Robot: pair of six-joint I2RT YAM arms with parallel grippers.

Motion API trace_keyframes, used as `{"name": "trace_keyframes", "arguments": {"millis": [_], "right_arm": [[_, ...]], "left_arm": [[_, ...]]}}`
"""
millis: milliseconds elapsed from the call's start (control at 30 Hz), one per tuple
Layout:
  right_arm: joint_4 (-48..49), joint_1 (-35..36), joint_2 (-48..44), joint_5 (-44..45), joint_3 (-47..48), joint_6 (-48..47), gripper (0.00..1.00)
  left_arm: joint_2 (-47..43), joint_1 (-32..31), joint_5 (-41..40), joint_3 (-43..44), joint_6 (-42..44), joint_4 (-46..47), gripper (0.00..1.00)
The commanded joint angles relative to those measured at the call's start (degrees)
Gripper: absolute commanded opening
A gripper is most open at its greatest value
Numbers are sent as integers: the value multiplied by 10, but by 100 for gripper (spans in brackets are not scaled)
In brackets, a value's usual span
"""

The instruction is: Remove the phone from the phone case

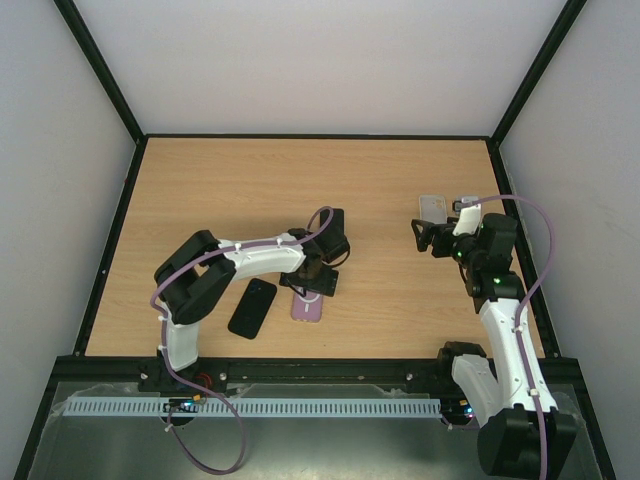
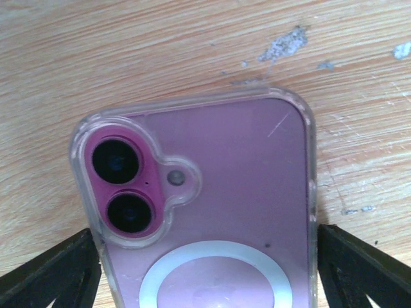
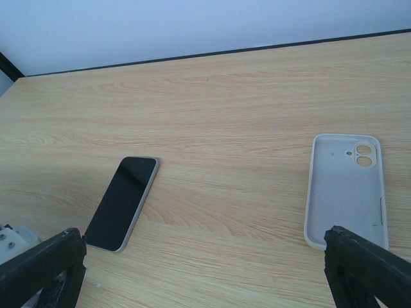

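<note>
A pink phone (image 2: 250,160) lies face down on the wooden table, camera lenses up, inside a clear phone case (image 2: 307,122) with a white ring on its back. In the top view the same phone (image 1: 308,310) lies just in front of the left arm's wrist. My left gripper (image 2: 209,276) straddles the cased phone from above, open, one black finger (image 2: 51,276) close beside each long edge. My right gripper (image 1: 420,236) hovers open at the right side of the table, holding nothing.
A second dark phone (image 1: 252,308) lies left of the pink one, and a third with a dark screen shows in the right wrist view (image 3: 122,202). An empty pale grey case (image 3: 347,189) lies open side up near the right gripper (image 3: 205,276). Black-framed walls ring the table.
</note>
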Motion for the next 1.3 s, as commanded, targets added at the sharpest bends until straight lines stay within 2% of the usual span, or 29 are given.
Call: {"name": "trace_keyframes", "arguments": {"millis": [0,267,333,467,567,633,700,767,833,967,1033,1167,1267], "right_arm": [[10,-1,-9,-1,-3,-4,98],[11,0,-14,-5,-2,-2,98],[13,-1,-12,-3,-3,-1,98],[15,0,-2,-9,-2,2,98],[15,-1,4,-47,3,-2,98],[-9,0,2,-168,28,-42,97],[-89,-1,-9,-307,60,-150,98],[-107,0,-19,-396,50,-182,97],[-153,0,-7,-450,53,-232,98],[-297,5,22,-485,98,-338,97],[-342,37,30,-467,137,-361,98],[-411,142,57,-422,213,-373,98],[-418,176,76,-436,233,-338,97]], "left_arm": [[42,-1,6,-7,31,-60,87],[25,1,55,1,90,-57,68],[-8,2,70,6,118,-39,62],[-111,3,69,-9,148,35,56],[-186,15,94,-49,162,146,52],[-242,29,142,-99,166,259,44],[-290,34,206,-167,182,405,40],[-337,37,250,-235,175,548,40],[-373,43,272,-270,163,631,39],[-422,52,288,-301,151,717,39],[-425,53,322,-314,124,809,39],[-408,53,370,-309,69,922,37],[-404,53,381,-306,53,971,37]]}}
